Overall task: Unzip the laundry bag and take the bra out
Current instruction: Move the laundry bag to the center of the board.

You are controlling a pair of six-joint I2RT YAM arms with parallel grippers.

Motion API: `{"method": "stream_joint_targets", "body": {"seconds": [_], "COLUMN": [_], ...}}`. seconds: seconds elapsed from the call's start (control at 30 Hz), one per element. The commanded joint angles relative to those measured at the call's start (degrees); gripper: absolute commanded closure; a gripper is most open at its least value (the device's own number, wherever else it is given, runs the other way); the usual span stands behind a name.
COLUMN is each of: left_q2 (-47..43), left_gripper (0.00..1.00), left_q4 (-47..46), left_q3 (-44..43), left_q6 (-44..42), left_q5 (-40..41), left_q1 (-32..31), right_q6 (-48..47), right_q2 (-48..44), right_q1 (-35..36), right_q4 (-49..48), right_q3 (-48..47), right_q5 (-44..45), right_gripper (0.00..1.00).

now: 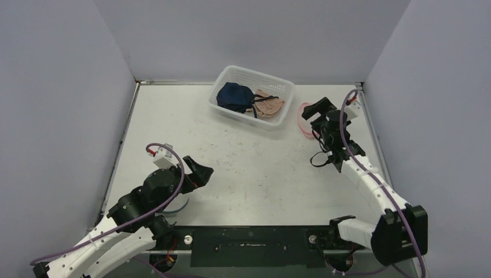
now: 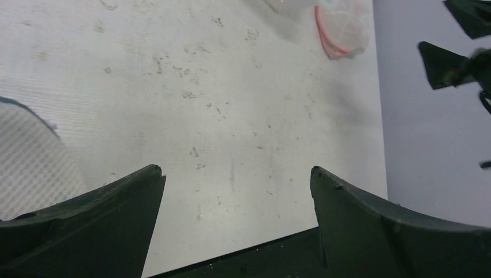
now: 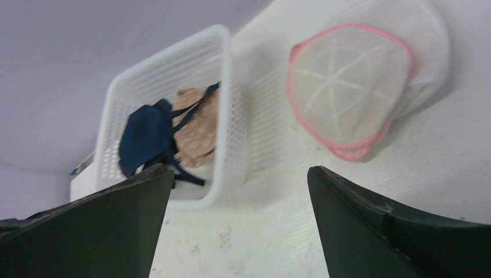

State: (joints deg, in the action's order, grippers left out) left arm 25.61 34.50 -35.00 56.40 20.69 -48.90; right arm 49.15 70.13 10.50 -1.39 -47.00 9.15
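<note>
Left gripper (image 2: 234, 171) and right gripper (image 3: 240, 168) stand released, empty. I would raise the right one straight up, clear of the pink-rimmed white mesh laundry bag (image 3: 347, 87).

From above you get only a pink sliver of the laundry bag (image 1: 304, 120) by the table's (image 1: 260, 174) right edge; the right gripper (image 1: 315, 111) covers the rest; its zip cannot be made out in any view; your left wrist view crops the bag at the top edge and shows that gripper blurred, cut off at the right; a pale mesh thing (image 1: 180, 204) lies mostly under the left arm (image 1: 145, 200) near the front left corner; the basket (image 3: 223, 87) and the bras (image 3: 145, 139) in it are blurred in the right wrist view.
</note>
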Motion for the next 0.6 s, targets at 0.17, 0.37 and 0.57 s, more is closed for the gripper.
{"method": "stream_joint_targets", "body": {"seconds": [0.17,0.37,0.57], "left_q2": [-1.65,1.98,6.39], "left_gripper": [0.04,0.04,0.04], "left_q4": [19.41,41.83,53.24], "left_q3": [-9.88,-18.39,-28.13], "left_q6": [2.38,13.19,16.01], "left_q5": [17.11,27.68,35.88], "left_q1": [0.70,0.66,-0.08], "right_q6": [-8.46,-7.60,-5.37], "right_q2": [-17.93,-17.68,-9.08], "right_q1": [24.81,39.32,47.75], "right_q4": [4.36,-4.39,-14.88], "right_q3": [5.33,19.80,25.44], "right_q5": [0.04,-2.71,-3.51], "right_gripper": [0.13,0.15,0.16]}}
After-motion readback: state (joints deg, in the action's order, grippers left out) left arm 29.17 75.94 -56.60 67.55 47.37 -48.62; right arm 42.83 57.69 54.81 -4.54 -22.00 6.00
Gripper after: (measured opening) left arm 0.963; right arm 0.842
